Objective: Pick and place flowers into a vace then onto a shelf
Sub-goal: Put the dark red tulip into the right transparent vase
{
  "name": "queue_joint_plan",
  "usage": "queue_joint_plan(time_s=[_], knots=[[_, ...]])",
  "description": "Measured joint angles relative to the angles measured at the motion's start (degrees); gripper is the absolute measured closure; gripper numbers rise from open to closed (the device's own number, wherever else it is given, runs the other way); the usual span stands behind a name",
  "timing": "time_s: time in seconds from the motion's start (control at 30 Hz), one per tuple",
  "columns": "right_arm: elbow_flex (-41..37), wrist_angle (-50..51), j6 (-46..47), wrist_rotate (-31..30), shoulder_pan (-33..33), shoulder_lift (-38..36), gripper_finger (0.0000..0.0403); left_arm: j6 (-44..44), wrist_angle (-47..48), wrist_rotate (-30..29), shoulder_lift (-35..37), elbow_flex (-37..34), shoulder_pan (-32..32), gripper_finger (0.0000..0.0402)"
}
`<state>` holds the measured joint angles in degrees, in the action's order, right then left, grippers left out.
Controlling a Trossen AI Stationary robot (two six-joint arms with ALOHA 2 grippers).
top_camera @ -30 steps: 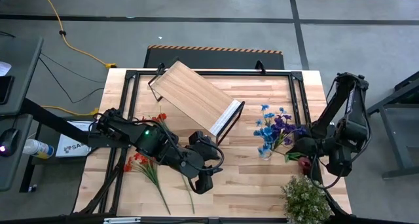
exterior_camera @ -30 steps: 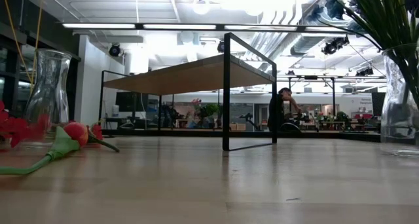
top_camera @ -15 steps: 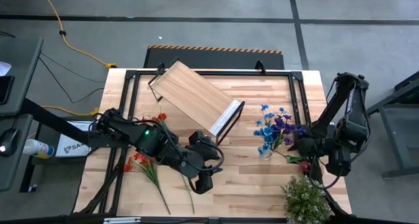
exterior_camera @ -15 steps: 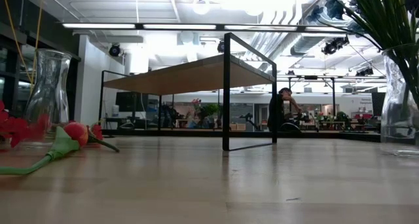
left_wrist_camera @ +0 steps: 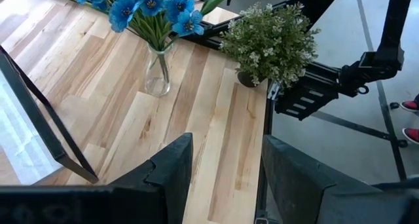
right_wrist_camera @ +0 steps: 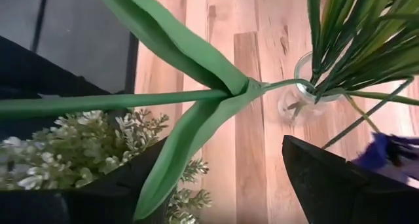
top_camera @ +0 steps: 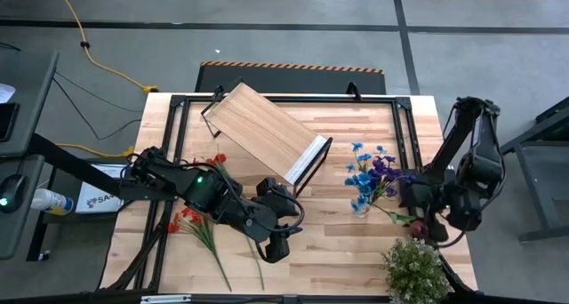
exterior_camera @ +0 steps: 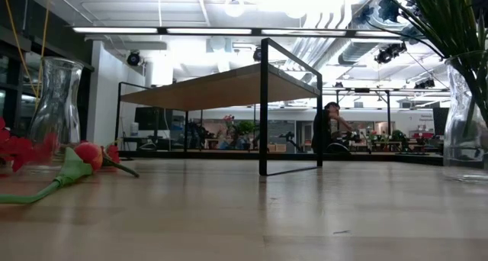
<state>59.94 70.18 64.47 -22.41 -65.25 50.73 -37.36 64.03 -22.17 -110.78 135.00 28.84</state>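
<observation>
Pale wood makes up the surface (top_camera: 338, 251) and the black-framed shelf (top_camera: 267, 131), which stands at its far middle, well apart from the glass vase (top_camera: 359, 206) of blue and purple flowers (top_camera: 372, 172) on the right. The right gripper (top_camera: 425, 226) hovers beside that vase with fingers spread around a leafy green stem (right_wrist_camera: 163, 99). The left gripper (top_camera: 277, 248), fingers parted and empty, waits near the red flowers (top_camera: 189, 219); these look light and floppy, best pinched mid-stem.

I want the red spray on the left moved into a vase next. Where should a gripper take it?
Grip the red spray on its bare green stem, below the blooms, coming straight down from above. It lies flat on the table, so the thin stem is the easiest part to pinch across, and the blooms stay unharmed.
</observation>
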Motion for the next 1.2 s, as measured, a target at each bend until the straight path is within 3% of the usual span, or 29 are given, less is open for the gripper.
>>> queue_joint_plan(time_s=[0.43, 0.93, 1.2], knots=[[0.00, -1.29, 1.65, 7.35, 0.00, -5.49, 0.0139, 0.00, 0.02, 0.00, 0.00, 0.00, 0.00, 0.0183], [0.00, -7.45, 3.21, 11.50, 0.00, -10.32, 0.0138, 0.00, 0.96, 0.00, 0.00, 0.00, 0.02, 0.0183], [0.00, -11.45, 0.49, 8.70, 0.00, -13.11, 0.0137, -0.03, 2.52, -0.69, 0.00, 0.00, 0.00, 0.0183]])
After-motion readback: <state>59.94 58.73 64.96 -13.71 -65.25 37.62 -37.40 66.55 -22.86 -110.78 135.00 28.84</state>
